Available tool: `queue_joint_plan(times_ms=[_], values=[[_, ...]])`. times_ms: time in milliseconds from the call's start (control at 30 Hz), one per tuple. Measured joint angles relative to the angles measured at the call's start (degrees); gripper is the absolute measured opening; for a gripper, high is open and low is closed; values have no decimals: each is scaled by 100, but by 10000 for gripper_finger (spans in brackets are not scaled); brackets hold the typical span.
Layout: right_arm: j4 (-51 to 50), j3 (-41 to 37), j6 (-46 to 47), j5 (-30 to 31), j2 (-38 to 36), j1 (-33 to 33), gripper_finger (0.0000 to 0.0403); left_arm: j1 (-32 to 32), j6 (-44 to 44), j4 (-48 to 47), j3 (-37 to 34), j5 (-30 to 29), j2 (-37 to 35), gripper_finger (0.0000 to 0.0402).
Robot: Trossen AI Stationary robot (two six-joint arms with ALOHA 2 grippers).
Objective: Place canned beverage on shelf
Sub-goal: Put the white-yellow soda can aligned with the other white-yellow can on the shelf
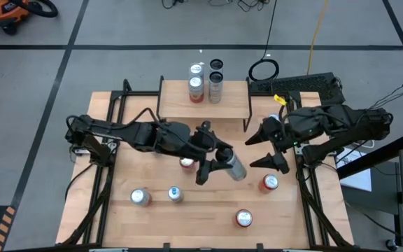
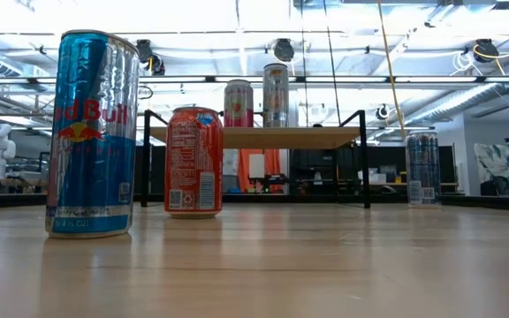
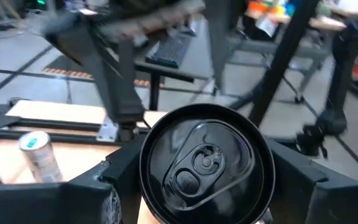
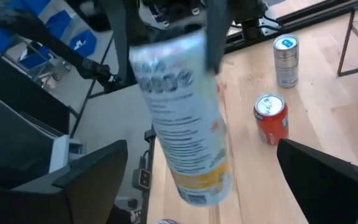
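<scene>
Clearly the left gripper (image 1: 215,162) is clenched on a tall silver can (image 1: 232,166), its fingers (image 3: 120,168) pressed to either side of the can's black top (image 3: 205,163), which fills the left wrist view. Seen from above, the can hangs tilted in the air in front of the shelf (image 1: 203,108), well clear of its wood top. The right gripper (image 1: 266,147) waits just beside the can, on the side away from the left arm, its jaws spread wide with nothing between them; its wrist view shows the can's printed side (image 4: 185,118) hanging close ahead. The low view shows two cans (image 2: 239,103) standing upright on the shelf, with a blue can (image 2: 93,134) and a red can (image 2: 193,162) on the table before it.
</scene>
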Motion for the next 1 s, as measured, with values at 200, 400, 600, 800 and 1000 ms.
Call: queue_joint_plan(times_ms=[200,400,600,800,1000], values=[[-8,0,186,375,101,2,393,3,-628,-77,210,-366,0,244],[193,0,286,448,103,4,393,-1,-1357,-90,232,-755,0,244],[446,0,45,447,236,4,393,3,-1792,-66,234,-1247,0,244],[415,0,-162,670,526,4,393,3,-1947,1,236,-1644,0,244],[457,0,-535,922,785,0,390,3,-1947,72,236,-1766,0,244]])
